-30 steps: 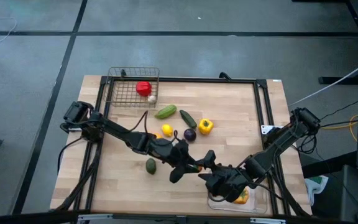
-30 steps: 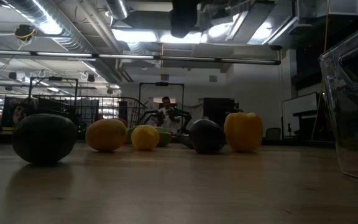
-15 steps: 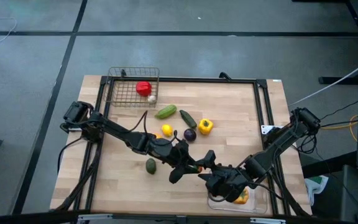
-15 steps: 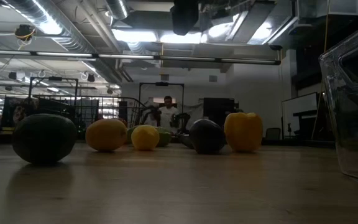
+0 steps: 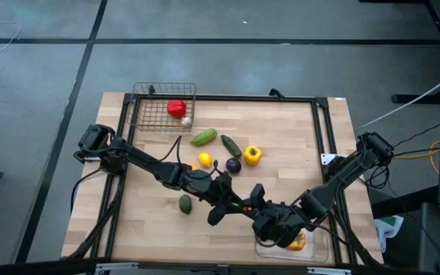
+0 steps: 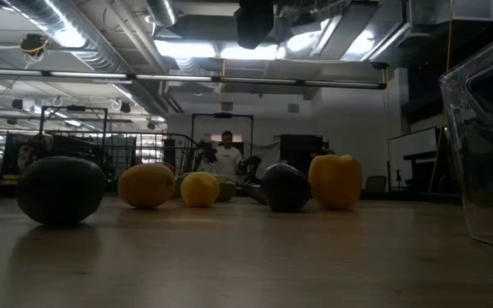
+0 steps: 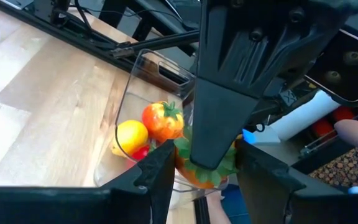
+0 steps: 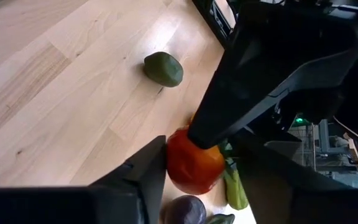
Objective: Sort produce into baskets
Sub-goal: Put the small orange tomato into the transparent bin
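Mid-tabletop point(image 5: 296, 145) handover. The right claw point(image 5: 260, 208) had just drawn its fingers in from wide apart and appeared clamped on the orange-red fruit point(image 8: 194, 163), which the left claw point(image 5: 231, 202) gripped too, part-open around it. Judged: the pass was nearly made, and the clear tray point(image 7: 129, 81) lay just beside
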Available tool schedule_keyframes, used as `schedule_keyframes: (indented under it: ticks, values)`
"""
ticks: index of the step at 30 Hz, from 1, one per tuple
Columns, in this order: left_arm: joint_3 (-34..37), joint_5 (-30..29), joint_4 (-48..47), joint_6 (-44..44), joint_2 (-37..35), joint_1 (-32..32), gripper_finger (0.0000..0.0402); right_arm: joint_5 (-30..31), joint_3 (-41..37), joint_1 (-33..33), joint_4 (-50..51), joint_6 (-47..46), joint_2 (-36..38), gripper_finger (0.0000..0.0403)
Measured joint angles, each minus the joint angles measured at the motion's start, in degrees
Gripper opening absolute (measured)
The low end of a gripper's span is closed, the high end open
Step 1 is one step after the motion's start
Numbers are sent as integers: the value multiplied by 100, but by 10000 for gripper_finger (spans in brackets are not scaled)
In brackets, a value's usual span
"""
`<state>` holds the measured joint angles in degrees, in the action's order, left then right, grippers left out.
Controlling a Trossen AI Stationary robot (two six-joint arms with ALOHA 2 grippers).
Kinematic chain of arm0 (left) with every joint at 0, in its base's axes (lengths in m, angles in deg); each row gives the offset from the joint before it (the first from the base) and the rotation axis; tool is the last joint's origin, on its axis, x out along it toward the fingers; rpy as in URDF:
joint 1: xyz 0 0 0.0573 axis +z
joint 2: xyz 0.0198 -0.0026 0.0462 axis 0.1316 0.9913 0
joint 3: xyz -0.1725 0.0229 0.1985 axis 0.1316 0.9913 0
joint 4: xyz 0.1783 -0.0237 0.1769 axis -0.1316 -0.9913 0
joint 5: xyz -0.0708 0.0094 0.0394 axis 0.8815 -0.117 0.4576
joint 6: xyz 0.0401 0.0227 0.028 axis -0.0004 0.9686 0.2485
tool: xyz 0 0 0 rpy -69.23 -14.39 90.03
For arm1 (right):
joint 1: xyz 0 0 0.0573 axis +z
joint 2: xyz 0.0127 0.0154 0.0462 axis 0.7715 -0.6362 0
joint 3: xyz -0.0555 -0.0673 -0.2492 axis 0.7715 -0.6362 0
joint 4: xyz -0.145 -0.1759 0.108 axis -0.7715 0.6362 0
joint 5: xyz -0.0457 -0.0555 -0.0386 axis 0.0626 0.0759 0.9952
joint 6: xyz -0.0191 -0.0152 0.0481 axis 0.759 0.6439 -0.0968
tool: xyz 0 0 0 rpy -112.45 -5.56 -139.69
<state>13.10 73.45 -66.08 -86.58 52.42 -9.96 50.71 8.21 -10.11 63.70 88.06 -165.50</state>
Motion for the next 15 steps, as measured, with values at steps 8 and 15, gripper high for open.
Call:
schedule_keyframes:
  ticks: [8,15]
  values:
    - [0,38,0,-2,0,-4,155,-9,0,4,-33,-5,0,158]
    - [0,107,-15,-27,4,-4,155,-114,0,4,-46,-18,0,157]
